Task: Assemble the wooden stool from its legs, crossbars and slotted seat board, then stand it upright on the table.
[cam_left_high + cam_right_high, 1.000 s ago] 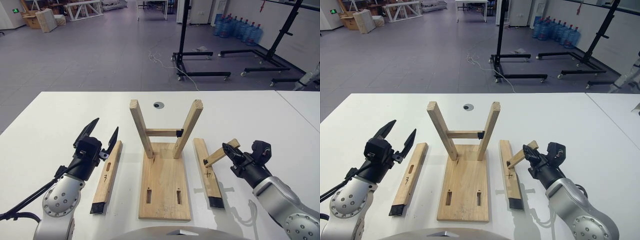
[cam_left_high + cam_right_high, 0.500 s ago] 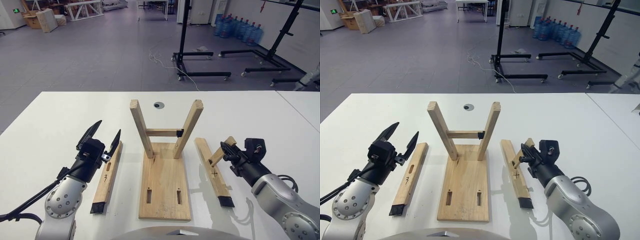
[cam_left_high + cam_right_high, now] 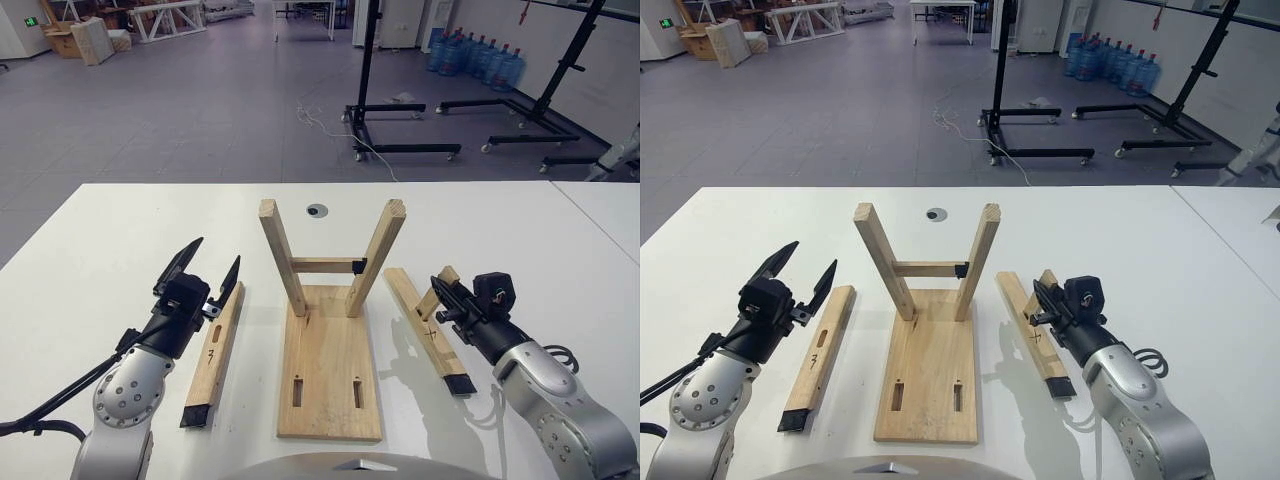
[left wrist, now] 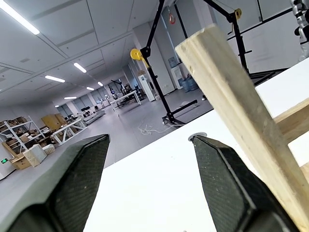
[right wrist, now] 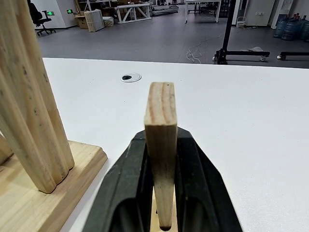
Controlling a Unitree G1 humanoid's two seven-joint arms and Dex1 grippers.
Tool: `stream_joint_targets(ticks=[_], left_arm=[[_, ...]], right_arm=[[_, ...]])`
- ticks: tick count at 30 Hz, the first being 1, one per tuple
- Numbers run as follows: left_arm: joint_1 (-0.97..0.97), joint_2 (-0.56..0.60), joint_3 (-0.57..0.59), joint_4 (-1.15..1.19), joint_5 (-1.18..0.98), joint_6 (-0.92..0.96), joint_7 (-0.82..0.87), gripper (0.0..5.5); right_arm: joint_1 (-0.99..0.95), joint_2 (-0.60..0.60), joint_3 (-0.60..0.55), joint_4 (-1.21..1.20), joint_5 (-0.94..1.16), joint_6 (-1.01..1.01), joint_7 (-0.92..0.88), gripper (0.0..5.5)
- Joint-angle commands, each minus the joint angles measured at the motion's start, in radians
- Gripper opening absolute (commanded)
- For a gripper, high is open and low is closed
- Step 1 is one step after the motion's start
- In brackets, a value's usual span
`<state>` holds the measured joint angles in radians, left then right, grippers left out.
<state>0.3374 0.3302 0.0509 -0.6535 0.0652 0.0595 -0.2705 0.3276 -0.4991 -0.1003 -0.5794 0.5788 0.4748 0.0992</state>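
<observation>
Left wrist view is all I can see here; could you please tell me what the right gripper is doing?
Observer: The right gripper is shut on a short pale wooden crossbar, its fingers pressing both broad faces.
Operator: Thank you. Where is that crossbar's lower end?
Observer: It meets the slot of the long wooden leg with a black foot cap, which lies on the white table right of the slotted seat board.
Operator: And what is near my own fingers?
Observer: The left gripper is open, just left of the far end of another loose wooden leg lying left of the board.
</observation>
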Motion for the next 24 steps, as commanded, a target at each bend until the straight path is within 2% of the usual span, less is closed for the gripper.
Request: stream_joint_targets(ticks=[1, 9, 17, 18, 24], left_arm=[[-0.018, 0.002, -0.001, 0.020, 0.012, -0.009, 0.003, 3.13], [-0.019, -0.010, -0.003, 0.024, 0.021, -0.020, 0.013, 3.13], [-0.015, -0.032, -0.025, 0.029, 0.047, -0.031, 0.032, 3.13], [-0.013, -0.034, -0.026, 0.028, 0.048, -0.032, 0.033, 3.13], [0.006, -0.044, -0.019, 0.027, 0.056, -0.039, 0.048, 3.13]], right_arm=[[0.074, 0.013, 0.010, 0.086, -0.055, 0.033, 0.030, 0.39], [-0.003, 0.020, 0.004, 0.085, -0.036, 0.088, 0.054, 0.39], [-0.106, 0.007, -0.042, 0.018, 0.007, 0.232, 0.028, 0.39], [-0.114, 0.007, -0.048, 0.009, -0.001, 0.249, 0.014, 0.76], [-0.189, 0.018, -0.077, -0.060, 0.005, 0.277, 0.005, 1.69]])
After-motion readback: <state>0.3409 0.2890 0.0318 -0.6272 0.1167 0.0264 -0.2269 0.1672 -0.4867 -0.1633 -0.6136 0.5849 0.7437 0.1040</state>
